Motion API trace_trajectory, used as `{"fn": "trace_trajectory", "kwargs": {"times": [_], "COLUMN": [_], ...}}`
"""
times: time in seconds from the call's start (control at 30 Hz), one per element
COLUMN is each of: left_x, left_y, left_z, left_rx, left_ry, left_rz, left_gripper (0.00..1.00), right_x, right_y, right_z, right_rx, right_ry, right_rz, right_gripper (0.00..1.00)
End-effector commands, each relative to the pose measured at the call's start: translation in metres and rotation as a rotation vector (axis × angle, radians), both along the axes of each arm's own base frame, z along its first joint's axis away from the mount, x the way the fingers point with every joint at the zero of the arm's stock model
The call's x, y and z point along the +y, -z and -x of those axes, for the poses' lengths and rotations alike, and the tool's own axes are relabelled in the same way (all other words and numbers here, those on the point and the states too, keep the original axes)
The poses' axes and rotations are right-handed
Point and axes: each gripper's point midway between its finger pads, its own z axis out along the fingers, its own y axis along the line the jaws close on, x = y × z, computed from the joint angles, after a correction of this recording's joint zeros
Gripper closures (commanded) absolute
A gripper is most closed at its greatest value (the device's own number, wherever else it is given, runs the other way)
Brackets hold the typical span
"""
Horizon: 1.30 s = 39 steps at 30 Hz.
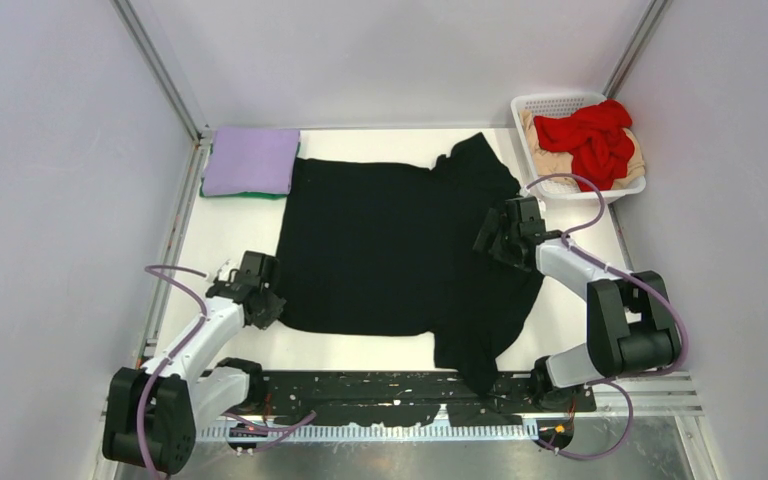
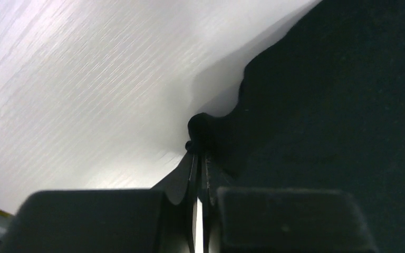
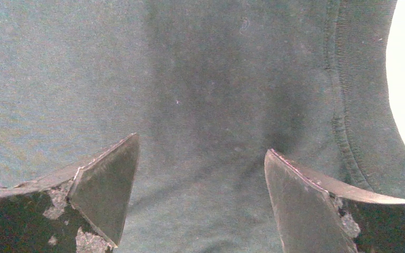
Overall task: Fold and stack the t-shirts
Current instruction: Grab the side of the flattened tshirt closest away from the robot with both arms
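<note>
The black t-shirt (image 1: 390, 250) lies spread flat on the white table (image 1: 360, 350). My left gripper (image 1: 266, 306) is at the shirt's near left corner. In the left wrist view the left gripper (image 2: 200, 150) is shut on a small fold of the black t-shirt's edge (image 2: 321, 105). My right gripper (image 1: 493, 236) is over the shirt's right side. In the right wrist view the right gripper (image 3: 201, 145) is open just above the black t-shirt (image 3: 190, 79), with the ribbed collar (image 3: 356, 105) to its right. A folded lavender t-shirt (image 1: 252, 160) lies on a green t-shirt (image 1: 243, 194) at the back left.
A white lattice basket (image 1: 560, 103) at the back right holds a red t-shirt (image 1: 592, 140) on a beige t-shirt (image 1: 640, 160). Part of the black shirt droops over the table's near edge by the right arm's base (image 1: 475, 372). Grey walls close in the left and right sides.
</note>
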Motion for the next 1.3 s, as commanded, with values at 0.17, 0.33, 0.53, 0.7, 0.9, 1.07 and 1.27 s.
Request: {"fn": "trace_trajectory", "kwargs": {"times": [0.17, 0.33, 0.53, 0.7, 0.9, 1.07, 1.27], "left_x": [-0.007, -0.009, -0.026, -0.014, -0.012, -0.009, -0.006], "left_y": [-0.002, -0.012, -0.020, -0.021, -0.021, -0.022, -0.021], "left_z": [-0.008, -0.017, -0.030, -0.024, -0.021, -0.020, -0.020], "left_rx": [-0.019, -0.093, -0.209, -0.204, -0.213, -0.206, -0.211], "left_ry": [0.039, 0.100, 0.269, 0.239, 0.226, 0.228, 0.224], "left_rz": [0.029, 0.025, 0.067, 0.013, 0.008, -0.009, -0.024], "left_gripper": [1.00, 1.00, 1.00, 1.00, 1.00, 1.00, 1.00], "right_x": [-0.011, 0.025, 0.071, 0.071, 0.077, 0.065, 0.037], "right_y": [-0.030, -0.037, -0.037, -0.039, -0.021, 0.006, 0.026], "right_z": [0.007, 0.045, 0.123, 0.181, 0.194, 0.204, 0.210], "right_rx": [-0.057, 0.005, 0.102, 0.181, 0.172, 0.263, 0.328], "right_ry": [0.035, -0.127, -0.491, -0.565, -0.487, -0.352, -0.203], "right_rz": [0.061, 0.146, 0.175, 0.139, 0.010, -0.025, -0.072], "right_gripper": [0.05, 0.04, 0.02, 0.05, 0.01, 0.04, 0.05]}}
